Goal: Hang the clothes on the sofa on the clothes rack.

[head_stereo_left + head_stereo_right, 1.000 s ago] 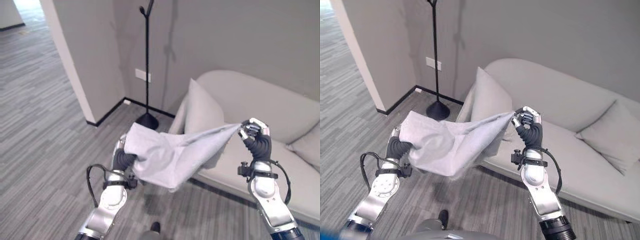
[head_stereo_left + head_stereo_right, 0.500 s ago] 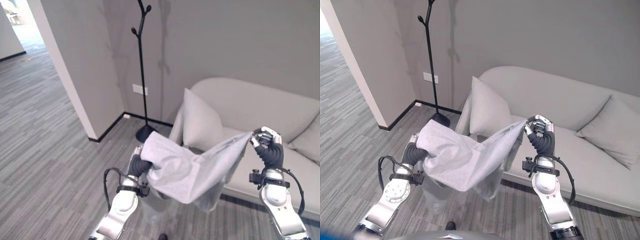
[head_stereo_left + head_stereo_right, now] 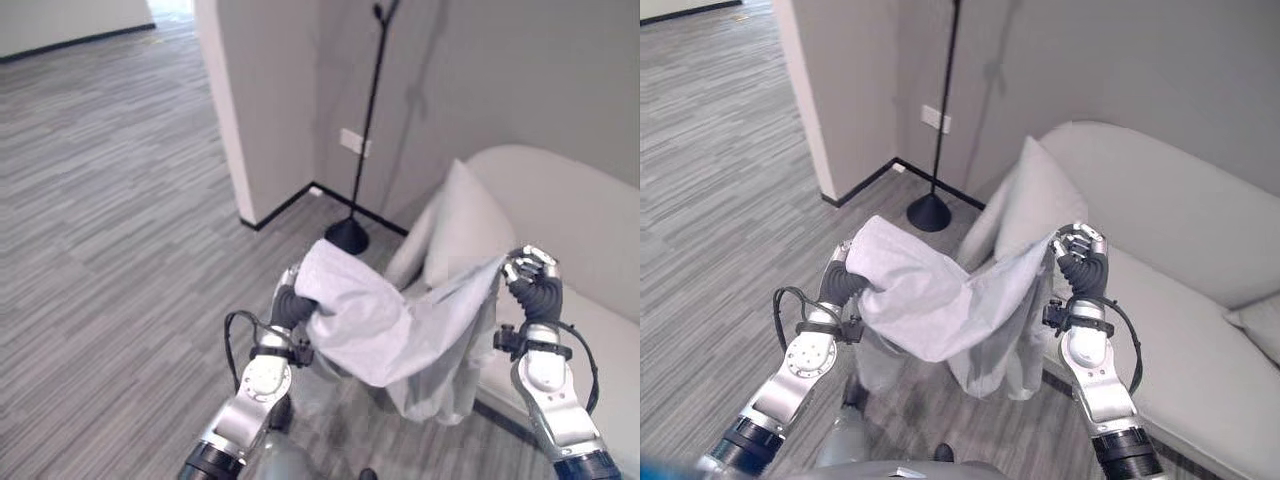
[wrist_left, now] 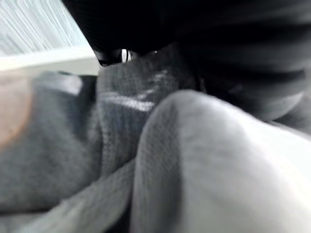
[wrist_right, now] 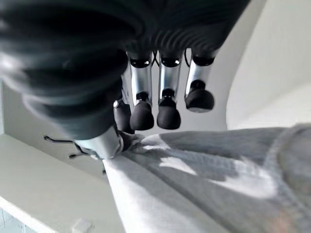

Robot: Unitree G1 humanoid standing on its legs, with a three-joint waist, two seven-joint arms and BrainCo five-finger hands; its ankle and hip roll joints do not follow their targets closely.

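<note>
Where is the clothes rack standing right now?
In the left eye view, the black clothes rack stands against the grey wall, beside the wall corner and just left of the sofa.

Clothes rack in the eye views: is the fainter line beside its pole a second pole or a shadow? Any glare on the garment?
Right eye view: the clothes rack has one black pole; the fainter line beside it is its shadow on the wall. The grey garment is evenly lit, without glare. Right wrist view: bright patches lie on the cloth by the right robot hand.
</note>
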